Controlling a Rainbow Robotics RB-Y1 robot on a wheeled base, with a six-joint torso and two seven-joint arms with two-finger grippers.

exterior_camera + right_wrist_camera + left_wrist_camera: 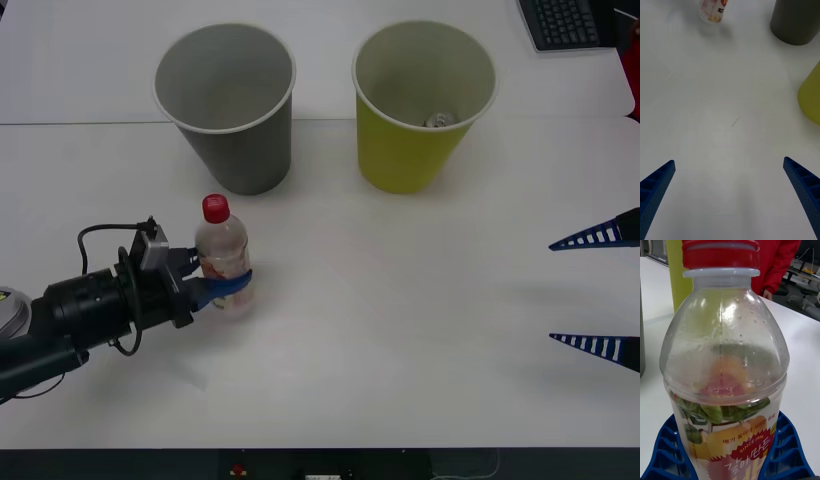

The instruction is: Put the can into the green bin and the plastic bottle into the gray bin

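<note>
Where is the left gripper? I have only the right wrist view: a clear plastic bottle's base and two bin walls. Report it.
Observer: The left gripper is shut on the red-capped clear plastic bottle, which is upright.
Operator: My right gripper is open over the white table. Check inside the yellow-green tapered bin.
Observer: The small silvery can lies at the bottom of the yellow-green tapered bin.
Operator: Now the gray one.
Observer: The gray tapered bin looks empty inside.

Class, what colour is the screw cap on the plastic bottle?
Red. The cap of the plastic bottle shows best in the left wrist view.
</note>
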